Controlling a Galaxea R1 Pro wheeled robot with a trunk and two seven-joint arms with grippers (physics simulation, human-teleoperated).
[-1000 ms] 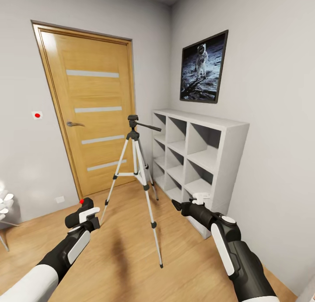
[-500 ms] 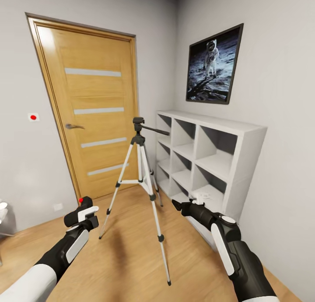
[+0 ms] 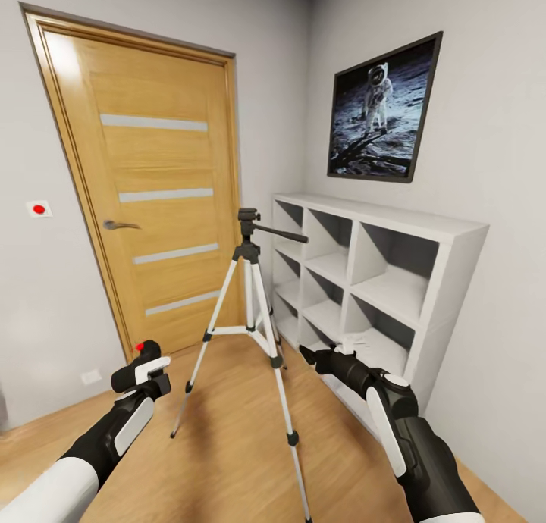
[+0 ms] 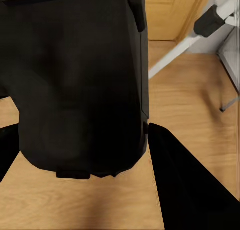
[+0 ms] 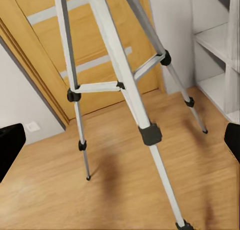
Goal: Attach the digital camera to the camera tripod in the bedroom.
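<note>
The robot is approaching the tripod, which is standing at the centre of the head view, before the door. The left gripper, at lower left, is clamping the camera. The right gripper is spread apart and holding nothing. Next, the camera probably needs lifting up and right, onto the tripod head.

Head view – high, facing forward and down into room corner: wooden door, camera tripod, both arms. Left wrist view – pressed against digital camera, tripod leg beyond. Right wrist view – near tripod legs, door behind. All share tripod, floor.
</note>
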